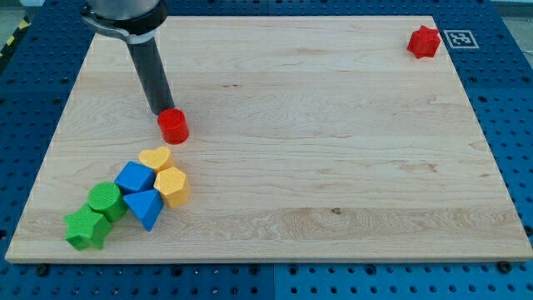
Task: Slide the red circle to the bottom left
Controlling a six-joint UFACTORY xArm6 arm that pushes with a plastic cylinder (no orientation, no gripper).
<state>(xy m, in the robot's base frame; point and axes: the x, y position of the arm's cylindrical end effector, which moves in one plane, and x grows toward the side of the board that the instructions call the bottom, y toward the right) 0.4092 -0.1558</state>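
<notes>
Nearest the view's bottom, at about seven o'clock on the wooden board (350,192), sits a tight cluster of blocks — a green star (85,228) lowest and furthest toward the view's left, with a green cylinder (107,200) touching it at its one o'clock. Just beside those, a blue triangular block (145,207) lies below a blue cube-like block (134,177), and a yellow hexagonal block (172,186) presses against them from three o'clock. A yellow heart (156,158) caps the cluster at twelve o'clock (its outline is soft here, so heart is my best reading). Further up, near ten o'clock on the board and apart from the cluster, stands the red circle (174,125) — a short red cylinder. My tip (161,112) meets it at its eleven o'clock, seemingly touching its upper edge, the dark rod rising from there toward the view's top. There are no jaws to report; the arm ends in the bare rod alone. Farthest away, at one o'clock by the board's far corner, rests a red star (424,42), well apart from everything else.
</notes>
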